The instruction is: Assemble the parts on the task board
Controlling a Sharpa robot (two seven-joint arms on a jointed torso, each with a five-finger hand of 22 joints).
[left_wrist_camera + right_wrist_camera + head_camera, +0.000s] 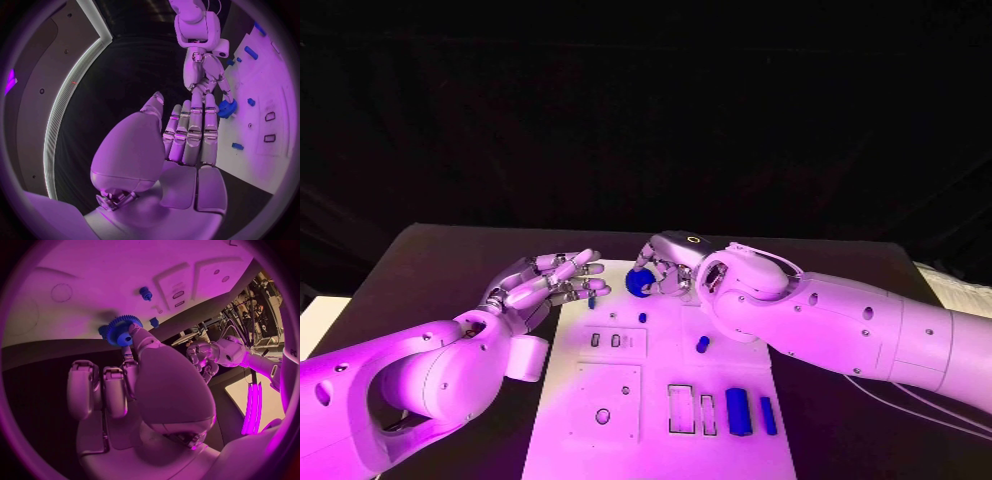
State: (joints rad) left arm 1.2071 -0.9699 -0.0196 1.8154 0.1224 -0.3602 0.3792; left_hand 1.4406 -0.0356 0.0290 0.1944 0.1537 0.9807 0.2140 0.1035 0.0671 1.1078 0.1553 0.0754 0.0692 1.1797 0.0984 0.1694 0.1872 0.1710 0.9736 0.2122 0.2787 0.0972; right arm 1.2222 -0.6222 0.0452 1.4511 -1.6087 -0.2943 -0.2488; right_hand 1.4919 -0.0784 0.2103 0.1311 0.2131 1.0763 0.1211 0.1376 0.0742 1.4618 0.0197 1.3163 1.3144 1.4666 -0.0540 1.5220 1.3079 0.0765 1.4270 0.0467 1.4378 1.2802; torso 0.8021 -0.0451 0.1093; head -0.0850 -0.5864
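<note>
The white task board (635, 400) lies in the middle of the table. Over its far edge my right hand (672, 268) pinches a blue gear (640, 283) between thumb and finger; the right wrist view shows the gear (120, 330) at my fingertips above the board (81, 275). My left hand (548, 284) hovers at the board's far left corner, fingers spread and holding nothing. In the left wrist view the gear (227, 108) hangs just past my left fingertips (195, 107). A small blue piece (702, 344) lies mid-board, and two blue bars (737, 410) sit near the front right.
The board has rectangular slots (681, 408) and a round hole (602, 415) near its front. A small blue peg (145, 292) stands on the board. A white strip (961, 290) lies at the table's right edge.
</note>
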